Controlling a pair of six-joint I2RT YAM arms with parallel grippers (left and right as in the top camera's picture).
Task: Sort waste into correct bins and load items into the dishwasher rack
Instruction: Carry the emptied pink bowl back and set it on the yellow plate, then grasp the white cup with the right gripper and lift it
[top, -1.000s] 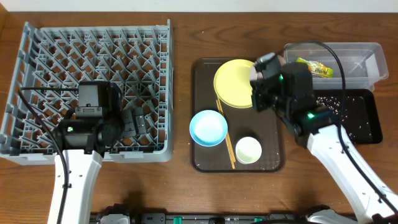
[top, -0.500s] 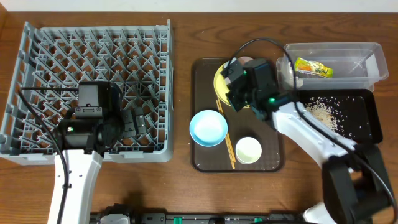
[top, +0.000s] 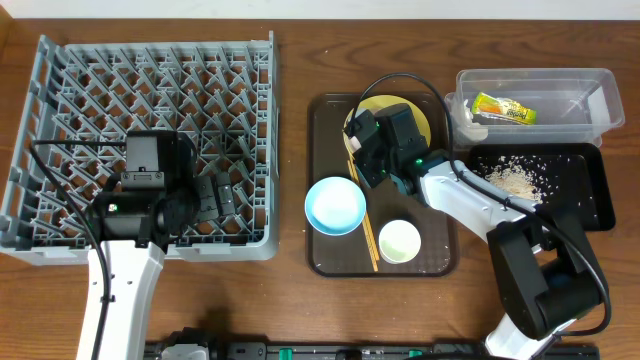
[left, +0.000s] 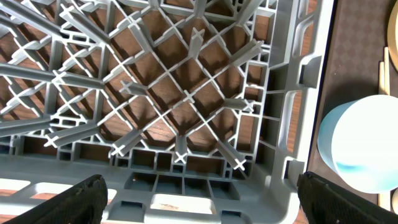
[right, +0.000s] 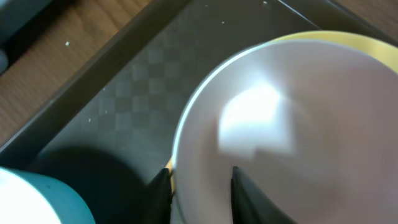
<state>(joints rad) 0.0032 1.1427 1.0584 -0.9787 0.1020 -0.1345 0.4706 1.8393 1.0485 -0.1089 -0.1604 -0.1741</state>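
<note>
Right gripper (right: 199, 193) hangs over the far half of the dark brown serving tray (top: 325, 110), above the yellow plate (top: 424, 122). In the right wrist view its two dark fingers (right: 160, 190) sit close together astride the rim of the white bowl (right: 298, 112), one outside the wall and one inside, and are opening to release the bowl. The bowl fills most of that view and is blurred, with the plate's edge showing behind it. From overhead the arm hides the bowl.

Left gripper (left: 214, 199) is spread wide with nothing between its fingertips. It hovers over the near right corner of the dishwasher rack (top: 150, 90), whose pegs stand bare beneath it.

On the serving tray the light blue bowl (top: 335, 205) sits at the near left and the small white cup (top: 399, 241) at the near right. The chopsticks (top: 367, 225) lie between them, running lengthwise down the tray.

On the right of the bench (top: 290, 30), the yellow-green snack wrapper (top: 505, 109) lies inside the clear box (top: 590, 100). Just in front of the box, the rice grains (top: 515, 180) lie scattered in the black tray (top: 590, 190), heaped thickest towards its left end.
</note>
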